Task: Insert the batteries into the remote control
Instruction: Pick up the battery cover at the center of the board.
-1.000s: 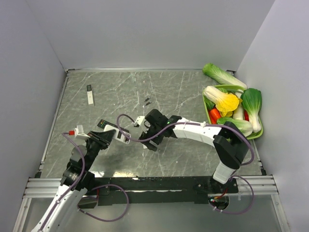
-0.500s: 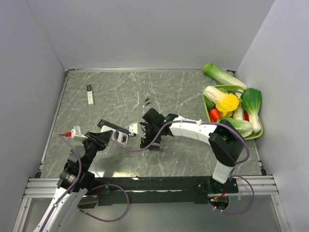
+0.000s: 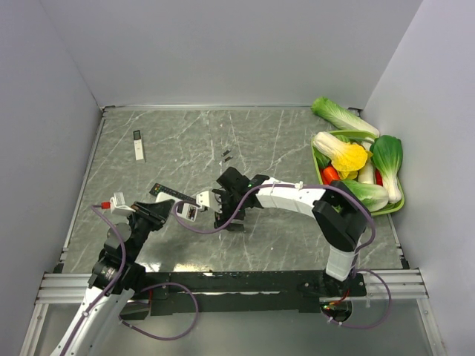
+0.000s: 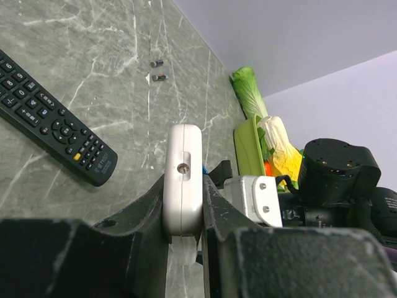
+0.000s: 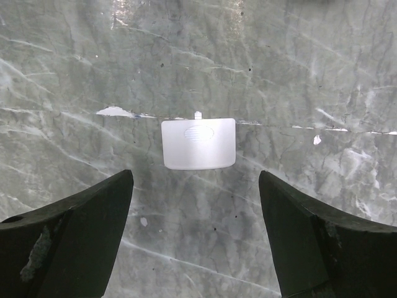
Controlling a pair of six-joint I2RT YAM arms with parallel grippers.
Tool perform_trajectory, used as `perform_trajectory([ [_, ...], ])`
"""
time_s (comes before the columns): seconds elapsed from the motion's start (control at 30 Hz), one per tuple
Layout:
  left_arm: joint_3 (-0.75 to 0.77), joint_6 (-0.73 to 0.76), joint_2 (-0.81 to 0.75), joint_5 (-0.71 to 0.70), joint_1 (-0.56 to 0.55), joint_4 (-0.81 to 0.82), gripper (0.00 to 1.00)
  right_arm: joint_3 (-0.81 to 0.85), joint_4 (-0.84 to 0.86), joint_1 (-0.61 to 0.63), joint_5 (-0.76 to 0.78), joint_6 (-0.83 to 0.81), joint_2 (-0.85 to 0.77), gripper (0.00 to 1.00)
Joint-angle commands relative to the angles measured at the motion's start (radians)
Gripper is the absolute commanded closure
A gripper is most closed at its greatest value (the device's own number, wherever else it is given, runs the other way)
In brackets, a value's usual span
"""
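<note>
My left gripper (image 3: 165,210) is shut on a white remote (image 3: 187,211) and holds it above the table. In the left wrist view the remote (image 4: 183,149) stands edge-on between the fingers (image 4: 146,217). My right gripper (image 3: 226,221) points down right beside it, open and empty. In the right wrist view a small white battery cover (image 5: 198,144) lies flat on the table just beyond the open right gripper (image 5: 195,175). Two tiny batteries (image 3: 226,155) lie further back on the table, and they also show in the left wrist view (image 4: 158,70).
A black remote (image 3: 167,193) lies left of the held one and shows in the left wrist view (image 4: 56,133). Another white remote (image 3: 138,145) lies at the back left. A green tray (image 3: 319,159) of vegetables stands at the right edge. The table surface (image 3: 282,141) is grey marble.
My right gripper has turned but barely moved, close to the held remote. My left gripper has shifted only slightly and still holds the remote.
</note>
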Motion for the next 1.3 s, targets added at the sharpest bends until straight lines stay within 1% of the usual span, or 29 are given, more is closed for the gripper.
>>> perform_trajectory([
  [0.0, -0.002, -0.012, 0.008, 0.02, 0.003, 0.075, 0.99, 0.024, 0.017, -0.008, -0.02, -0.031, 0.028, 0.11],
  [0.1, -0.007, -0.017, 0.008, 0.028, 0.003, 0.08, 0.99, 0.043, -0.006, -0.008, -0.018, -0.031, 0.048, 0.11],
  [0.13, -0.007, -0.015, 0.008, 0.028, 0.001, 0.08, 0.99, 0.047, -0.014, -0.008, -0.018, -0.031, 0.056, 0.13],
  [0.43, -0.005, -0.015, -0.002, 0.028, 0.003, 0.072, 0.99, 0.055, 0.001, -0.008, 0.006, -0.025, 0.077, 0.15],
  [0.77, -0.004, -0.015, -0.005, 0.028, 0.003, 0.066, 0.99, 0.09, -0.014, -0.008, -0.016, -0.019, 0.125, 0.17],
  [0.83, -0.005, -0.017, -0.005, 0.031, 0.001, 0.069, 0.99, 0.095, -0.02, -0.008, -0.02, -0.017, 0.129, 0.19],
  [0.97, -0.011, -0.021, 0.001, 0.038, 0.001, 0.083, 0.99, 0.098, -0.035, -0.008, -0.003, -0.016, 0.135, 0.2],
  [1.13, -0.014, -0.021, 0.011, 0.043, 0.001, 0.095, 0.99, 0.093, -0.045, -0.01, -0.003, -0.011, 0.14, 0.25],
  [1.27, -0.02, -0.026, 0.013, 0.048, 0.001, 0.101, 0.99, 0.1, -0.051, -0.01, -0.006, -0.008, 0.151, 0.31],
])
